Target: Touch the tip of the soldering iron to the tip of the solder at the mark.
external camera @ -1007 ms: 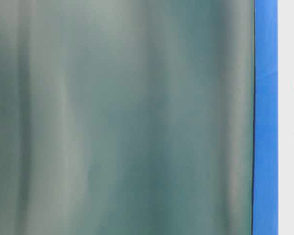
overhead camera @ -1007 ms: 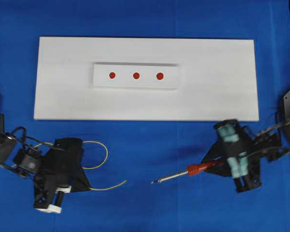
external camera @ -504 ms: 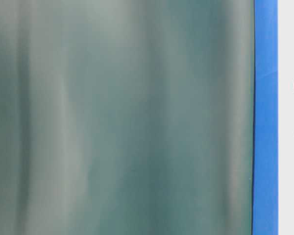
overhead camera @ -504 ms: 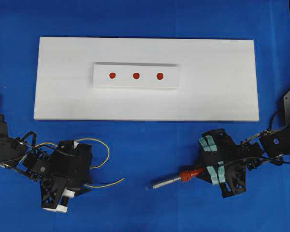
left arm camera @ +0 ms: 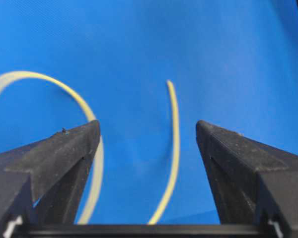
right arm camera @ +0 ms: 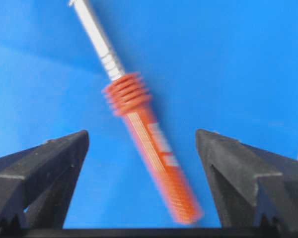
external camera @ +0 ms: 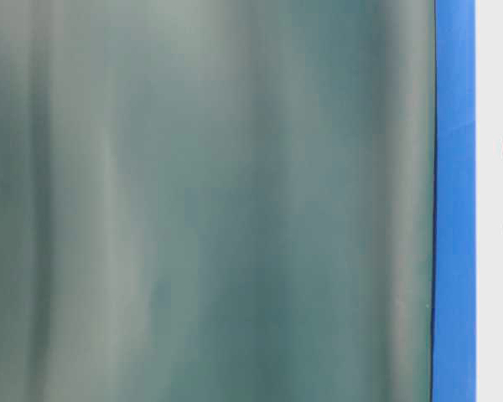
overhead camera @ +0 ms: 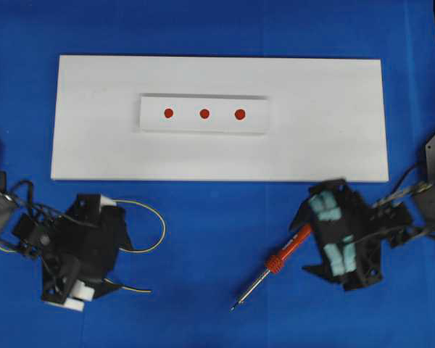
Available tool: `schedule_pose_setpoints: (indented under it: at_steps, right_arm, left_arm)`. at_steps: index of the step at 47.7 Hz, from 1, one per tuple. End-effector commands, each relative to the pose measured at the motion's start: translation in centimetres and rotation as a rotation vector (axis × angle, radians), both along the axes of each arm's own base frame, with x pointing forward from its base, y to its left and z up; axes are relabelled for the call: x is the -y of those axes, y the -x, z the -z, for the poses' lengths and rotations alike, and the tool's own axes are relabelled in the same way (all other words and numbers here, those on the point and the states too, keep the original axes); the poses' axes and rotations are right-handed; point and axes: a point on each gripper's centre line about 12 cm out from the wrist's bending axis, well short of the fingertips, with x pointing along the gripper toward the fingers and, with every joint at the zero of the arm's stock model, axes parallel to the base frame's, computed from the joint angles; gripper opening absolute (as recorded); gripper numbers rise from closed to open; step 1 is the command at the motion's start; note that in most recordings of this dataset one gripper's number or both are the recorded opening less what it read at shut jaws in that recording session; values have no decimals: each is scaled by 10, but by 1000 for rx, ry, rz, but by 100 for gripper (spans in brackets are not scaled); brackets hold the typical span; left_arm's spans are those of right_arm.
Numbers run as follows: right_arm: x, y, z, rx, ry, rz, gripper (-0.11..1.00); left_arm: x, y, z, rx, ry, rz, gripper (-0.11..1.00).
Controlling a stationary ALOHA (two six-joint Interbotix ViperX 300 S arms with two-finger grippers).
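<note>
Along the lower edge of the overhead frame, both tools now lie loose on the blue cloth.
Left gripper and right gripper have sprung wide apart, dropping the solder and soldering iron far below the red marks; both arms are drawing back.

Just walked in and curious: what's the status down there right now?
Both jaws open, left gripper and right gripper holding nothing. Soldering iron and solder loose on the blue cloth, off the white board. Nothing blocking the red marks.

One soldering iron, one solder wire, three red dots, two claws.
</note>
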Motion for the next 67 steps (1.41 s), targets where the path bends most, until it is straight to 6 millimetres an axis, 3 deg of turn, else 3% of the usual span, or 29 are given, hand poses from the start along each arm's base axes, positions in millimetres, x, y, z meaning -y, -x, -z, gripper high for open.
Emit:
schedule_pose_setpoints:
  at_steps: [1, 11, 26, 34, 46, 54, 67]
  right_arm:
    - [17, 2, -35, 77, 20, 29, 84]
    - [62, 25, -77, 209, 59, 137, 84]
    - [99, 76, -102, 376, 63, 255, 84]
    - [103, 101, -99, 435, 47, 273, 84]
    - [103, 113, -80, 461, 30, 268, 84]
    - [102, 113, -63, 500, 12, 256, 84]
    - [106, 115, -42, 547, -29, 283, 84]
  left_arm:
    - [-15, 1, -26, 69, -6, -13, 73]
    - [-55, 12, -46, 162, -69, -52, 72]
    - [-94, 56, -68, 346, -112, -112, 71]
    - [-103, 89, -81, 479, -88, -137, 71]
    - [-113, 131, -68, 606, -66, -167, 71]
    - [-117, 145, -54, 624, -68, -183, 70]
    - [-120, 152, -34, 593, -81, -192, 70]
